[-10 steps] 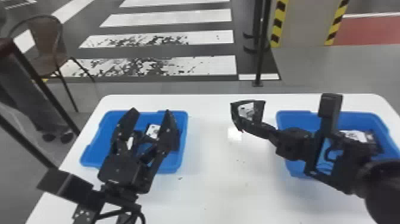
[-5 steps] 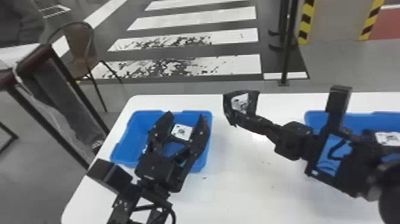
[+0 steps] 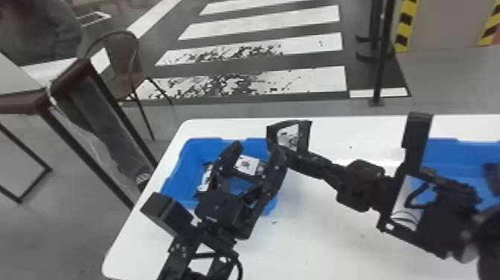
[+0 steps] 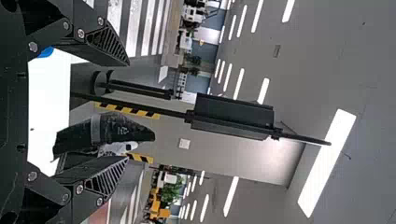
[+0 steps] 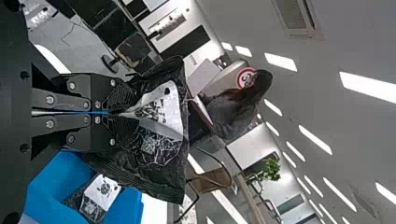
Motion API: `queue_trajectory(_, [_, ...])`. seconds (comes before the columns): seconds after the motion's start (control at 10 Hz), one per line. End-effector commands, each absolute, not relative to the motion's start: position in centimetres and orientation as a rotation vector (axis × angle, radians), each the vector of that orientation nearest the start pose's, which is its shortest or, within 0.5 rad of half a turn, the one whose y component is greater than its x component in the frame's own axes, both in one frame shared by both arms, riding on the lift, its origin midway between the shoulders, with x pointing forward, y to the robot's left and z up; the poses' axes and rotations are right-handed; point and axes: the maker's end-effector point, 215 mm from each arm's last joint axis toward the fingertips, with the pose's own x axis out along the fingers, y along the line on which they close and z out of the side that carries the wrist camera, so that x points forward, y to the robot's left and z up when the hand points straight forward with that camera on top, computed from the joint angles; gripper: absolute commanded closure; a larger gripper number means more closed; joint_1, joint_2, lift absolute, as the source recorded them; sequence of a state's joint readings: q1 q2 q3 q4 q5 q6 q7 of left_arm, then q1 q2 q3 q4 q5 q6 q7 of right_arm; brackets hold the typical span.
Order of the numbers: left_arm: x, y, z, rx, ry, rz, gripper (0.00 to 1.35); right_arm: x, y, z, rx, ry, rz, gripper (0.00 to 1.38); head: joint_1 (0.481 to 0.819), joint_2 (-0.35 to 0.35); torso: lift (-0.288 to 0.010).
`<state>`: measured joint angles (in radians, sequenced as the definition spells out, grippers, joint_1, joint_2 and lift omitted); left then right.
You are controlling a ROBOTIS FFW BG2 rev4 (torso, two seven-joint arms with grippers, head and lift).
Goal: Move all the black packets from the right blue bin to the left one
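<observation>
In the head view, the right blue bin (image 3: pixel 457 160) ran off the right edge. The left tool (image 3: pixel 256 145) partly hid the left bin (image 3: pixel 193 156).

Blue bins (image 3: pixel 174 188): two. Grippers: two, left gripper (image 3: pixel 256 147) and right gripper (image 3: pixel 286 150). Black packets (image 3: pixel 247 165): at least three (one gripped, two in the left bin). White table (image 3: pixel 327 249): one.
</observation>
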<state>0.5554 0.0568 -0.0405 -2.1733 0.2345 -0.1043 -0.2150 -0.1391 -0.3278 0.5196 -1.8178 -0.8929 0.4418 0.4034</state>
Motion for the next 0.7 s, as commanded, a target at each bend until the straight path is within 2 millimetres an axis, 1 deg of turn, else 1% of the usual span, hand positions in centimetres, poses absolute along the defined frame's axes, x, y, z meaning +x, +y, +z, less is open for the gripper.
queue_trajectory(0.0, [42.2,16.7,-25.2,-0.204,-0.166,-0.280,0.35,44.3,8.9,-28.3,0.516,0.305,1.139,1.13,0.695,0.312,-0.140])
queue_trajectory(0.1, [42.2,16.7,-25.4,-0.210,-0.162,-0.279,0.35,43.8,9.4,-28.3,0.519,0.311,1.154,1.13,0.695,0.318,-0.140])
queue_trajectory(0.3, [42.2,16.7,-25.1,-0.239,-0.173,-0.282,0.36,42.6,10.6,-28.9,0.533,0.336,1.181,1.13,0.695,0.330,-0.140])
queue_trajectory(0.5, [42.3,16.6,-25.3,-0.252,-0.165,-0.286,0.36,41.3,11.8,-29.2,0.537,0.358,1.214,1.13,0.695,0.350,-0.140])
queue_trajectory(0.6, [42.4,16.4,-25.4,-0.250,-0.159,-0.290,0.39,41.1,11.9,-29.0,0.539,0.356,1.218,1.13,0.695,0.350,-0.140])
